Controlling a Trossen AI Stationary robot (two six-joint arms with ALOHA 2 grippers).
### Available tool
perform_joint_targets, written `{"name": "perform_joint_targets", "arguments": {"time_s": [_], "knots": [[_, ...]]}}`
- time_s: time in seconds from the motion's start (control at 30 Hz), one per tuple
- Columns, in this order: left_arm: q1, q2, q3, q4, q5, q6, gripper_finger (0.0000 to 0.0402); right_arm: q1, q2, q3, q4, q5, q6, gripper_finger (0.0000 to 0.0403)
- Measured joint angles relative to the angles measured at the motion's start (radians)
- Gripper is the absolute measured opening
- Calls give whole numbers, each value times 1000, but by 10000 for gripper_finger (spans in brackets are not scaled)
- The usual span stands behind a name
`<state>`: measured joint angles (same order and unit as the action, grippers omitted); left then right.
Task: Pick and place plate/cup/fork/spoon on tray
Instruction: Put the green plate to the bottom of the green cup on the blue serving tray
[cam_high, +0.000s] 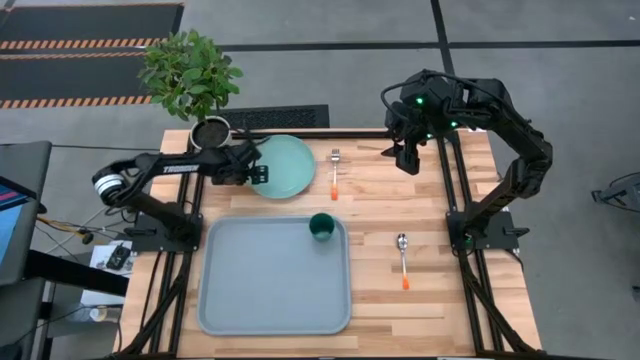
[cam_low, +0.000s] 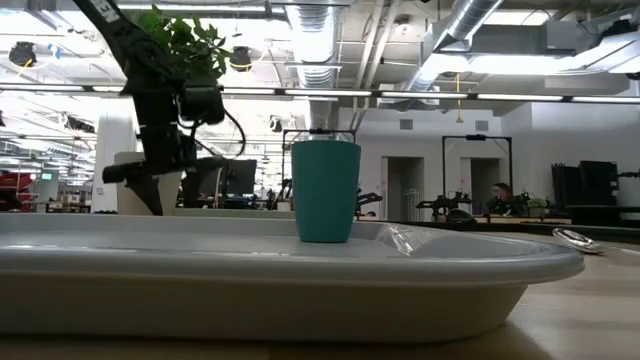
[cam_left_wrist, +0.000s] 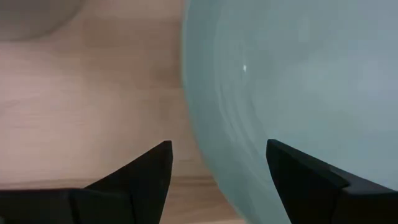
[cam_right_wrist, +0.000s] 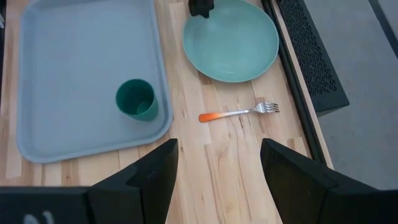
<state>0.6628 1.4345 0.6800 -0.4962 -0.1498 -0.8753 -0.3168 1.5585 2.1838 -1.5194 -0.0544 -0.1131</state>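
The pale mint-green plate (cam_high: 288, 167) lies flat on the wooden table beyond the tray. My left gripper (cam_high: 258, 173) is open and low at the plate's left rim (cam_left_wrist: 205, 143). One finger is over the wood and the other over the plate. I see no touch. The dark teal cup (cam_high: 322, 227) stands upright in the far right corner of the grey-blue tray (cam_high: 270, 290). The fork (cam_high: 335, 170) lies right of the plate. The spoon (cam_high: 402, 258) lies right of the tray. My right gripper (cam_right_wrist: 217, 162) hangs open, high above the table's far right part.
A white pot (cam_high: 211, 131) with a leafy plant stands at the table's far left corner, just behind my left arm. Black frame rails (cam_high: 455, 190) run along the table's left and right sides. Bare wood lies between the tray and the spoon.
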Motion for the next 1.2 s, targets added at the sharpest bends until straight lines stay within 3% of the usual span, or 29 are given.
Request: {"name": "perform_joint_targets", "arguments": {"time_s": [0.17, 0.5, 0.77, 1.2], "knots": [[0, 59, 1, 34, 39, -2, 208, 0, 0, 0, 2, 0, 0, 255], [-2, 61, 5, 90, 58, -29, 18, 0, 0, 0, 2, 0, 11, 255], [-3, 63, 46, 111, 56, -38, 3, 0, 0, 0, 2, 0, 10, 255], [-8, 65, 251, 117, 38, -5, 0, 0, 0, 0, 2, 0, 9, 255]]}}
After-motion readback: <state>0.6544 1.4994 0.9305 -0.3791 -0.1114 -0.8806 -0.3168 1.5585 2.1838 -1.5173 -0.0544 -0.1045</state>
